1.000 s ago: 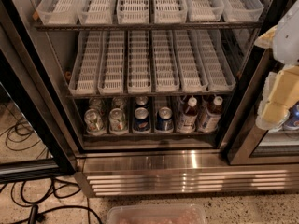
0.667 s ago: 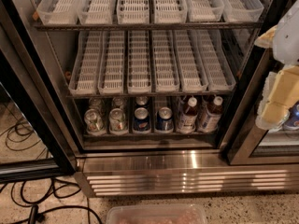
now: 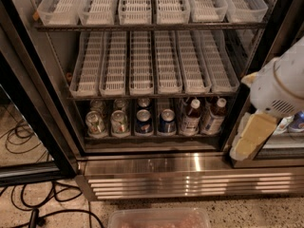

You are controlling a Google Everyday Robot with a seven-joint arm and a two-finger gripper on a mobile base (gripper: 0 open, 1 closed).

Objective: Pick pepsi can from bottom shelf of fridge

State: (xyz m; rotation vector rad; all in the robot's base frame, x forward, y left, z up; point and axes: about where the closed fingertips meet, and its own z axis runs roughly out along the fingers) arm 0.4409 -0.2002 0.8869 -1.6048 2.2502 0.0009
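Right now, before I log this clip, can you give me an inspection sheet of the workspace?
Surface: bottom shelf of the fridge, dark front rail, drinks lined along it.
Job's things: left pepsi can and right pepsi can, upright, side by side at mid-shelf.
Clutter: silver-green cans to their left, brown bottles to their right, white trays above.
Grippers: gripper at right, before the door frame, apart from the cans.
Cables: black cables on the floor, left.
Surroundings: clear plastic bin at the bottom edge.

pepsi can (image 3: 143,121) on bottom shelf (image 3: 152,138), tool (image 3: 248,142) at fridge (image 3: 142,167) right edge
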